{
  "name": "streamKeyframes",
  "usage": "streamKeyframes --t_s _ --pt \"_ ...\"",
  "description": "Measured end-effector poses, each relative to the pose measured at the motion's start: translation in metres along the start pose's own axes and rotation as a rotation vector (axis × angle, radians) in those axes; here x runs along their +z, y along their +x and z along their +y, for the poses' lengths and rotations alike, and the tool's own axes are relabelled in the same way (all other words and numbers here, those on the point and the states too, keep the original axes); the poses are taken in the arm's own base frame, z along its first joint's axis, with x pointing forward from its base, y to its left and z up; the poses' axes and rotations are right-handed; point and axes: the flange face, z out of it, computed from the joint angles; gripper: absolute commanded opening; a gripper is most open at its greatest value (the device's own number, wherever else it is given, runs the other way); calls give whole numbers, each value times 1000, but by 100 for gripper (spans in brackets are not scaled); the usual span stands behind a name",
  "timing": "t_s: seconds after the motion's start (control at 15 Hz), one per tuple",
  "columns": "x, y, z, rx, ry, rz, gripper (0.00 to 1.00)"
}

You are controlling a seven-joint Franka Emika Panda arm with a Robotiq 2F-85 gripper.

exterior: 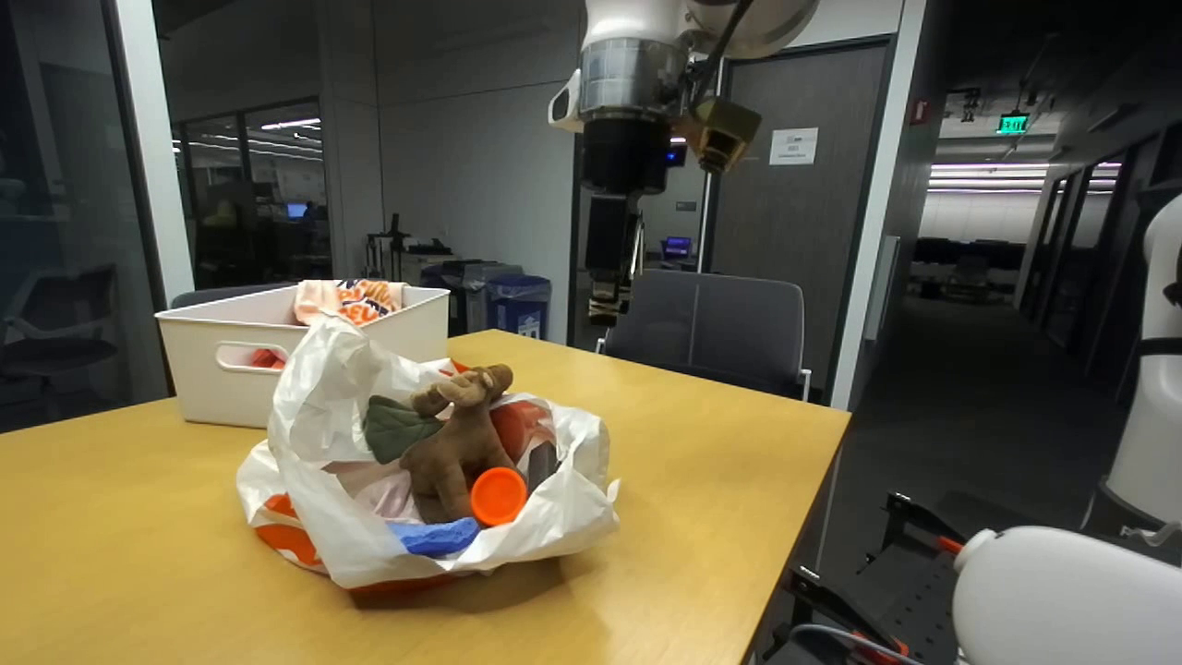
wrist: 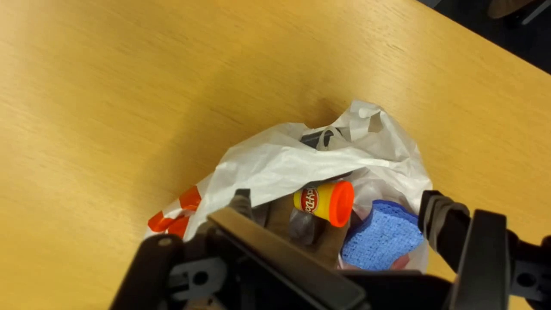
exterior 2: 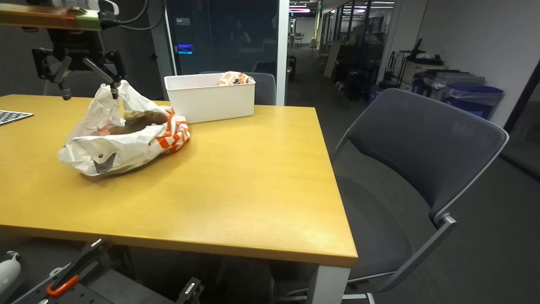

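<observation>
High over the crumpled white bag (wrist: 258, 168), the gripper (exterior 2: 90, 93) hangs with its 2 fingers (wrist: 439, 219) spread wide, holding nothing, well apart from everything below. And look at that line-up from the wrist: the Play-Doh can (wrist: 316, 201) shows right between the fingers, lower down, tucked into the mouth of the bag! It lies over on its side, yellow body toward the left of that view, orange lid (wrist: 342, 203) toward the right, so the long axis runs roughly from finger to finger, on a slight slant. Crowded company, too: the blue sponge (wrist: 383, 237) sits just beside the lid, and the brown toy moose (exterior: 452, 462) is right by the can, though whether those 2 touch is too close to call. Near the bag a white bin (exterior 2: 211, 103) stands on the yellow table (exterior 2: 253, 181), a patterned cloth (exterior 2: 235, 79) showing above its rim.
</observation>
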Motion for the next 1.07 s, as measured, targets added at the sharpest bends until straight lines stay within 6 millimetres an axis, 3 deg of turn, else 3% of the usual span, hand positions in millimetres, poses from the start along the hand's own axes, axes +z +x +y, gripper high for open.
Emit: streamKeyframes --t_s 0.33,0.53,0.73,1.07 --pt "34 10 49 122 67 90 100" --pt "59 17 63 177 77 139 100" --pt "82 23 62 206 82 183 100" --pt "116 28 44 213 86 217 100"
